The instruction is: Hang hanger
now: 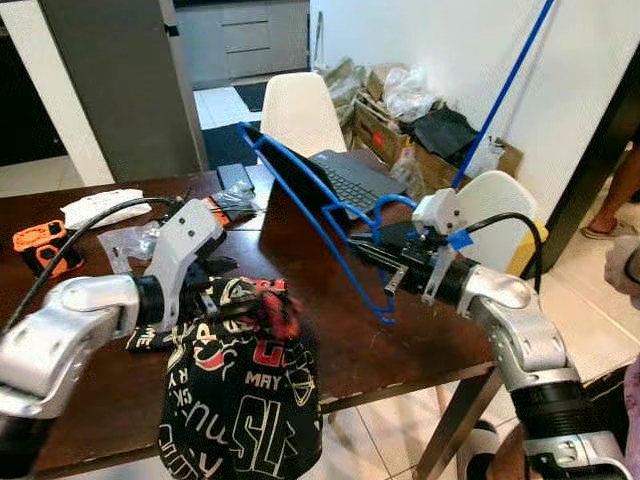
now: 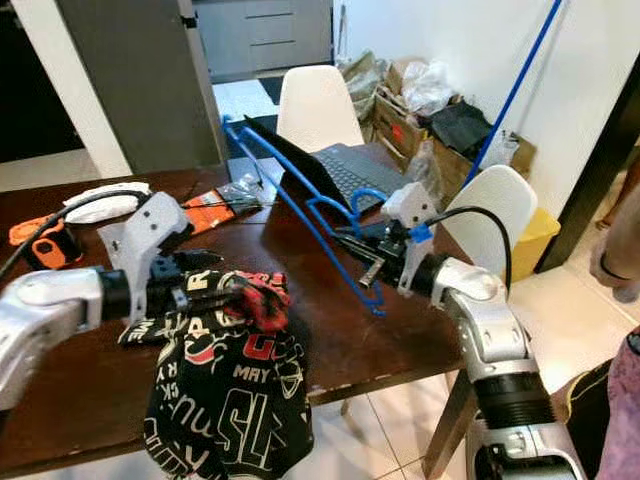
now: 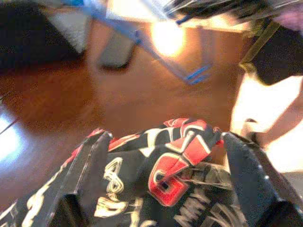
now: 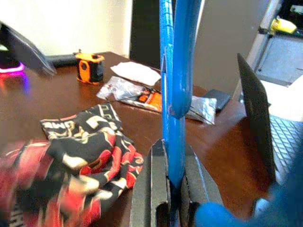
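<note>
right wrist view shows the right claw [image 4: 173,189] clamped on the blue hanger [image 4: 176,71], its two black fingers pressed against either side of the plastic bar with no gap to speak of. from the head camera the hanger [image 1: 320,210] is held tilted above the dark wooden table [image 1: 330,330], one end reaching back toward the open laptop [image 1: 345,180], the other low by the table's near edge. the left claw [image 1: 255,305] is open at a black garment with red and white lettering [image 1: 245,390]; in the left wrist view its fingers [image 3: 90,170] stand apart with the bunched cloth between them — not gripping it, by the look of it, while the rest of the fabric hangs over the table's front edge.

the step in hand seems to be bringing garment and hanger together, not yet the hanging itself. the next move likely calls for finding the garment's neck opening and steering one arm of the hanger into it — awkward, since the cloth is crumpled and no opening is visible.
</note>
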`<state>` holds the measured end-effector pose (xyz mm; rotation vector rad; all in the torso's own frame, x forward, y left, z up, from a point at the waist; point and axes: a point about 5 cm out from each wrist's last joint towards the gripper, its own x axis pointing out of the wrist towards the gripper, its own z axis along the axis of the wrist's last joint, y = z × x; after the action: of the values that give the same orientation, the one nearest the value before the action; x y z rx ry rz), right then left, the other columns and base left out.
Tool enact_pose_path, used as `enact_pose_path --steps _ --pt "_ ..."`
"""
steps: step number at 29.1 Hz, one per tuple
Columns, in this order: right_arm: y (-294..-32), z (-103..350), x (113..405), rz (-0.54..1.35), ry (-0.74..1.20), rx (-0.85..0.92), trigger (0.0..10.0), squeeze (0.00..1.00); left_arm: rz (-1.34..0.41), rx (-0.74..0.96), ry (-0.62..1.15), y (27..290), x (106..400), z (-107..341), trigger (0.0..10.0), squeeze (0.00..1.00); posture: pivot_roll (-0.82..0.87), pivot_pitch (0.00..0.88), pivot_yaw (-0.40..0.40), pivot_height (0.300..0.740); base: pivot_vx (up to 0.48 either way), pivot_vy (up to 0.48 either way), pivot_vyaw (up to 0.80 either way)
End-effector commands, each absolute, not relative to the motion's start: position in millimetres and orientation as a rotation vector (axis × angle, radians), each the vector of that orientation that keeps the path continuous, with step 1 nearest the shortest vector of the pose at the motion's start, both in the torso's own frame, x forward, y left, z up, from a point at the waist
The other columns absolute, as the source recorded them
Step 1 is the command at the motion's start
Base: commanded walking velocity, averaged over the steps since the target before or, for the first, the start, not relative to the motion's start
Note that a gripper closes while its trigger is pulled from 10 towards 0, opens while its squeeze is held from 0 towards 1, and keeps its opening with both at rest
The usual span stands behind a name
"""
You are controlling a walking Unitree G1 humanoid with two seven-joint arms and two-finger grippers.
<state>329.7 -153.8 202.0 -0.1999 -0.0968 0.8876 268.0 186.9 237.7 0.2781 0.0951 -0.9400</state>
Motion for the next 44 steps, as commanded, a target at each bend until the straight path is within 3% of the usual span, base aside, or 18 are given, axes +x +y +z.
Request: enact_pose_path --steps 1,7,8,11,13,19,27,44 --pt "-156.8 200.3 329.9 0.876 -0.080 -0.202 10.0 0.00 -0.981 0.269 0.098 192.6 260.3 242.8 10.0 1.00 0.08 0.000 0.029 0.740 0.000 0.000 0.00" --pt "-160.6 200.6 330.2 0.865 -0.075 -0.206 10.0 0.00 -1.067 0.238 0.045 200.9 239.9 252.5 10.0 1.00 0.09 0.000 0.028 0.740 0.000 0.000 0.00" --pt "-161.3 200.4 330.2 0.862 -0.073 -0.207 10.0 0.00 -1.054 0.238 0.057 202.3 239.2 249.3 10.0 0.04 0.09 0.000 0.027 0.740 0.000 0.000 0.00" --pt "-161.3 200.4 330.2 0.862 -0.073 -0.207 10.0 0.00 -1.054 0.238 0.057 202.3 239.2 249.3 10.0 0.04 0.09 0.000 0.027 0.740 0.000 0.000 0.00" --pt "-161.3 198.9 330.7 0.860 -0.066 -0.204 10.0 0.00 -0.886 0.224 0.092 204.0 259.8 226.5 10.0 0.00 0.09 0.001 0.020 0.740 -0.176 0.000 0.00" --pt "-162.8 194.8 330.0 0.863 -0.045 -0.205 10.0 0.00 -0.725 0.127 0.173 196.5 282.1 186.0 10.0 0.00 0.08 0.000 0.022 0.740 -0.349 0.000 0.00" --pt "-178.9 188.6 320.8 0.883 0.008 -0.221 10.0 0.00 -0.714 0.061 0.227 197.0 282.4 164.6 10.0 0.00 0.06 0.000 0.030 0.740 -0.354 0.000 0.00" --pt "-197.9 174.2 315.4 0.852 0.145 -0.258 10.0 0.00 -0.731 0.042 0.171 186.7 289.1 168.6 10.0 0.00 0.05 0.000 0.035 0.740 -0.341 0.000 0.00"
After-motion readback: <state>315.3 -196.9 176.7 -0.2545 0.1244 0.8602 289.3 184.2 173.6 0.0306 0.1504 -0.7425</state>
